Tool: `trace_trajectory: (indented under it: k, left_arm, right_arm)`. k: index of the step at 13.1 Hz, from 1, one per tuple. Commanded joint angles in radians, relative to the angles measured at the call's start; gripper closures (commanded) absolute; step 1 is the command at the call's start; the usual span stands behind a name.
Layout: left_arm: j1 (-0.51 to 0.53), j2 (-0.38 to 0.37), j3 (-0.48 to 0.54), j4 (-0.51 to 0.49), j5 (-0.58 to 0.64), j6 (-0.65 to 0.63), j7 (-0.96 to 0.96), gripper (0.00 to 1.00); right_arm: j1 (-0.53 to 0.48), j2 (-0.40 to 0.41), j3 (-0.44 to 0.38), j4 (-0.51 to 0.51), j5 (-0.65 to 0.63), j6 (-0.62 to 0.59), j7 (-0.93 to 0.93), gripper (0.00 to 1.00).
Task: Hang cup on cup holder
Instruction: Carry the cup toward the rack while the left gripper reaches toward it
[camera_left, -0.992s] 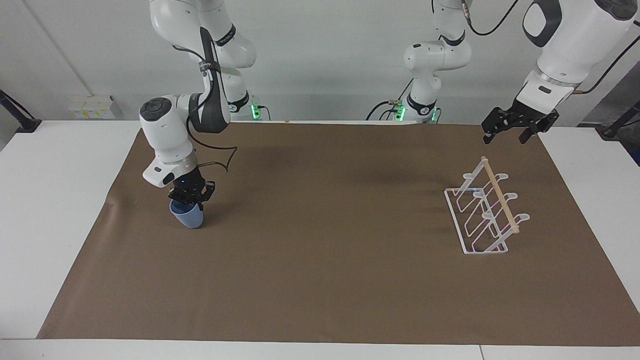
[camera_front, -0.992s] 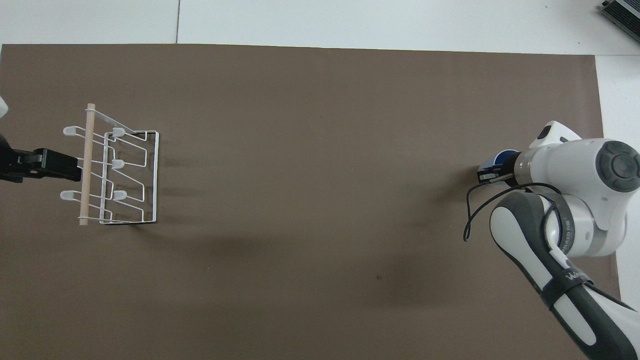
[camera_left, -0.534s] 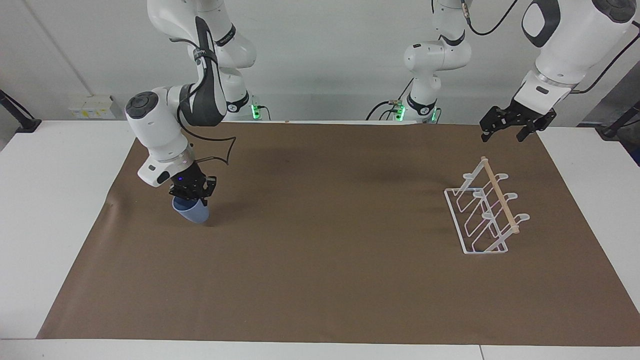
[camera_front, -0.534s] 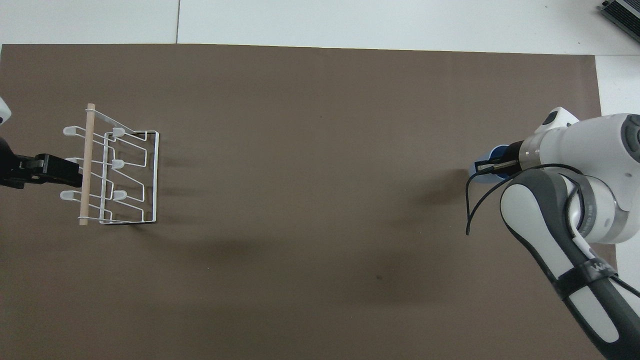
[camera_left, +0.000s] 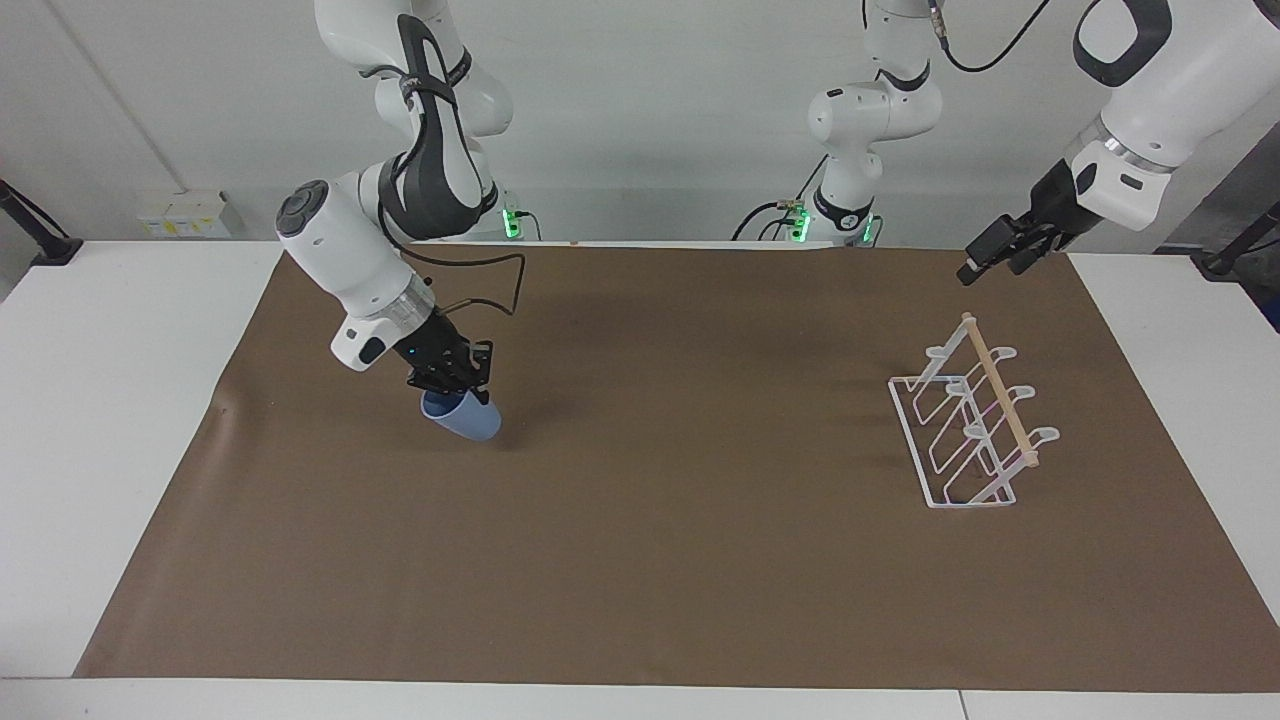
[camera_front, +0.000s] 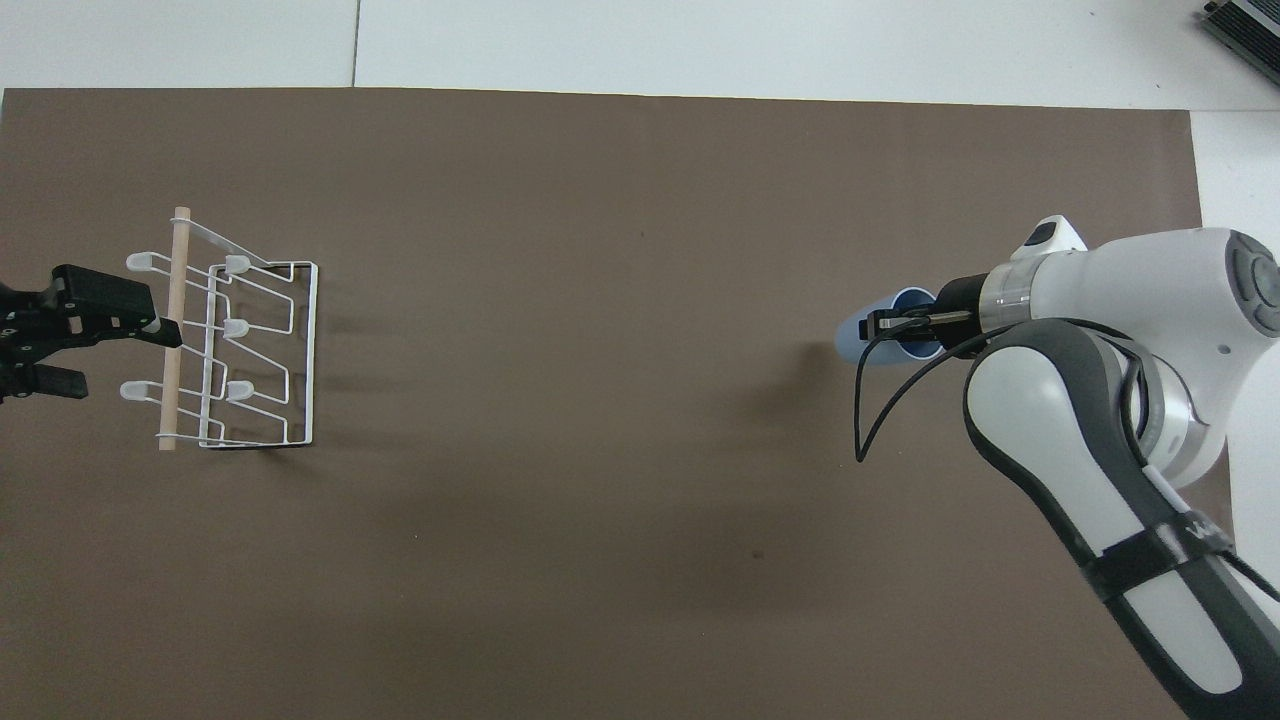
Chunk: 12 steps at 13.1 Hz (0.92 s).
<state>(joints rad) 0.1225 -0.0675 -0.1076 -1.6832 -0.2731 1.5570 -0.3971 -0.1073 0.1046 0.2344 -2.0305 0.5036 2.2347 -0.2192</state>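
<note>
In the facing view, the small light-blue plastic cup (camera_left: 463, 418), a plain matte tumbler that tapers from a wider rim, hangs tilted in the air over the brown paper mat (camera_left: 640, 560) toward the right arm's end of the desk (camera_left: 110, 420). The right claw (camera_left: 452, 378) is clenched on the cup's rim, and the cup's narrow base points toward the white wire cup holder (camera_left: 968, 423). That rack stands well apart from the cup, toward the left arm's end of the desk, with a rectangular base, slanted looped prongs and a pale wooden rod along its top. The left claw (camera_left: 995, 252) hangs in the air above the mat's edge, near the rack; it is wide open.

In the overhead view, the cup (camera_front: 880, 336) shows its open mouth around the right claw (camera_front: 893, 322). The left claw (camera_front: 60, 335) is spread wide, empty, just beside the cup holder (camera_front: 235, 335). Bare mat (camera_front: 600, 300) lies between cup and rack.
</note>
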Motion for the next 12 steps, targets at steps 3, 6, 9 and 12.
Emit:
trace_trajectory:
  k: [3, 6, 9, 12]
  left_arm:
    - [-0.009, -0.024, -0.010, -0.026, -0.157, 0.026, -0.248, 0.00]
    - [-0.066, -0.026, -0.052, -0.033, -0.155, 0.105, -0.492, 0.00]
    - [-0.150, -0.063, -0.060, -0.139, -0.172, 0.229, -0.792, 0.00]
    - [-0.190, -0.115, -0.063, -0.272, -0.285, 0.417, -0.974, 0.00]
  right_arm:
    - [-0.009, 0.000, 0.065, 0.016, 0.289, -0.009, -0.044, 1.00]
    - [-0.009, -0.002, 0.100, 0.016, 0.438, -0.009, -0.092, 1.00]
    - [-0.008, -0.023, 0.144, 0.015, 0.591, 0.006, -0.106, 1.00]
    - [0.020, -0.060, 0.146, 0.016, 0.714, 0.006, -0.106, 1.00]
